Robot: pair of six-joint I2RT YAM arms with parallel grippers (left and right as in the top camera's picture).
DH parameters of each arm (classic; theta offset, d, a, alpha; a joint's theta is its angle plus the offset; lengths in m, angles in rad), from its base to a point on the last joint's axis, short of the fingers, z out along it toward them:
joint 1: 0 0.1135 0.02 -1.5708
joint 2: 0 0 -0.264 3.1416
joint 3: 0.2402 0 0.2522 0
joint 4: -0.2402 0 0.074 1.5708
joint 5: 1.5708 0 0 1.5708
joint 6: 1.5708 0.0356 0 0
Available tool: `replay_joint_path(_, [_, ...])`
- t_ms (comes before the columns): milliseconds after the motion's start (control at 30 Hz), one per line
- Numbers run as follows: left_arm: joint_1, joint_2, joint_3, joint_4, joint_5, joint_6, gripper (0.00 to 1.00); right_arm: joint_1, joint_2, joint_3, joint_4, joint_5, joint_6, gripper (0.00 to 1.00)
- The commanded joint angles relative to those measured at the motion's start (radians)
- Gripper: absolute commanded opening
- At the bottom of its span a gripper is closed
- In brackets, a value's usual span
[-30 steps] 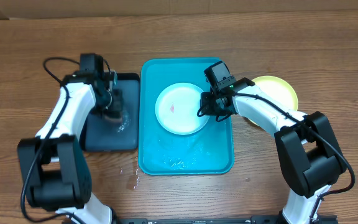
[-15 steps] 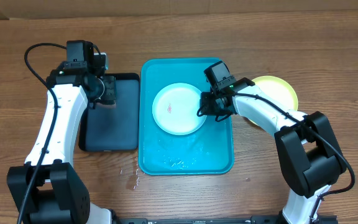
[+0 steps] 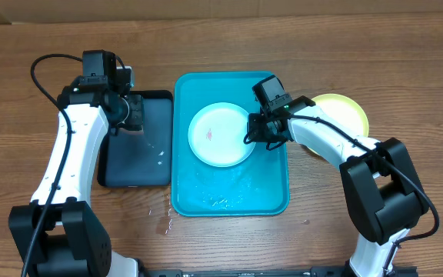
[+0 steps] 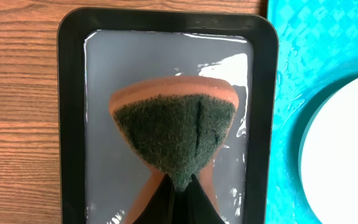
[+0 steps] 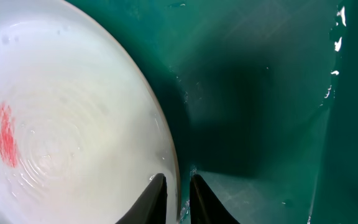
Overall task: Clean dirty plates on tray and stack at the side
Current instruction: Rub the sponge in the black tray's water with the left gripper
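**Two plates, two trays, one sponge**

The smeared plate (image 3: pixel 218 145) lies in the far half of the turquoise tray (image 3: pixel 271 192). The right gripper (image 5: pixel 178 183) straddles its right rim. The tray's near half is open and wet. The yellow plate (image 3: pixel 350 115) sits on the table to the right. The left gripper (image 4: pixel 180 186) clenches the sponge (image 4: pixel 176 134) over the dark tray (image 3: pixel 129 165).

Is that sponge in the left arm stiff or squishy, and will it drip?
Probably squishy: the sponge narrows sharply where the left end effector pinches it. Its green scouring face looks rough, so it should drag rather than slide. It likely drips, since the dark tray below holds water.
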Motion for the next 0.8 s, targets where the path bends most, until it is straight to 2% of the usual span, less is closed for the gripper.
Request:
replay_joint_path(0, [-0.002,-0.008,0.012,-0.005,-0.006,-0.010,0.04,0.000,-0.018,0.013,0.002,-0.002,0.002,0.16])
replay_joint_path(100, [-0.002,-0.008,0.012,-0.009,-0.006,-0.010,0.04,0.000,-0.018,0.013,-0.007,-0.002,0.002,0.15])
replay_joint_path(233, [-0.002,-0.008,0.012,-0.010,-0.006,-0.010,0.04,0.000,-0.018,0.013,-0.016,-0.002,0.002,0.04])
replay_joint_path(767, [-0.003,-0.008,0.012,0.010,-0.010,-0.002,0.04,0.000,-0.018,0.013,0.003,-0.029,0.050,0.04])
